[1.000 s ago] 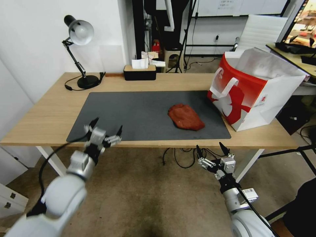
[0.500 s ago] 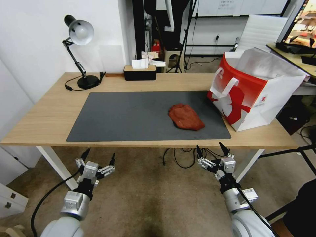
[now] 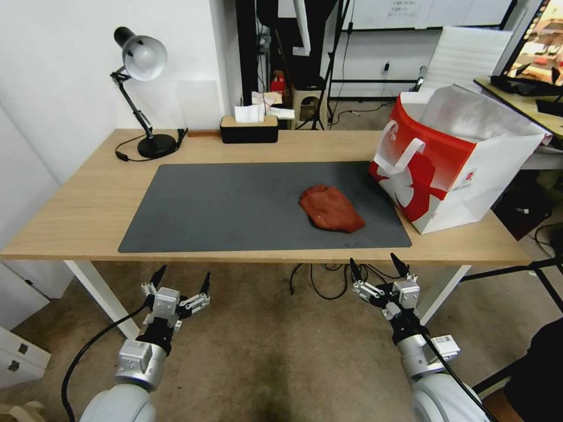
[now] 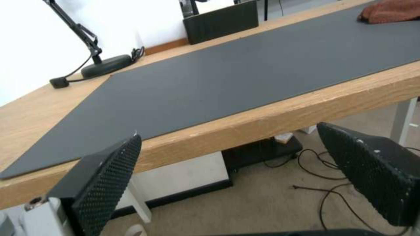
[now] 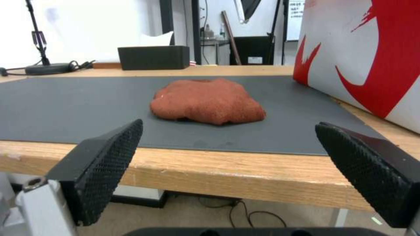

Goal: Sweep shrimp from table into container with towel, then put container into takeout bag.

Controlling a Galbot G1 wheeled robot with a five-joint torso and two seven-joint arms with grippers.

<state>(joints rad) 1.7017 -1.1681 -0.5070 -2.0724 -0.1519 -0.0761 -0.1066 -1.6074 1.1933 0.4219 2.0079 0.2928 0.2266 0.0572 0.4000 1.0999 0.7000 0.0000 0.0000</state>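
The rust-red towel [image 3: 331, 208] [image 5: 208, 101] [image 4: 389, 11] lies crumpled on the right part of the dark grey mat [image 3: 258, 202] on the table [image 3: 88, 205]. Just right of it the red and white takeout bag [image 3: 457, 158] [image 5: 372, 55] stands open-topped on the table's right end. Both arms hang below the table's front edge, over the floor. My left gripper [image 3: 182, 280] [image 4: 229, 132] is open and holds nothing, in front of the mat's left corner. My right gripper [image 3: 375, 264] [image 5: 229, 124] is open and holds nothing, facing the towel. The shrimp and the container are out of view.
A desk lamp [image 3: 141, 58] with its black base stands at the table's back left, and a black tissue box [image 3: 248, 129] at the back middle. Cables [image 3: 319, 281] trail on the floor under the table. Another desk [image 3: 528, 99] stands at the right.
My left arm has dropped from over the mat's front left corner to below the table's front edge. The right arm, towel and bag have not moved.
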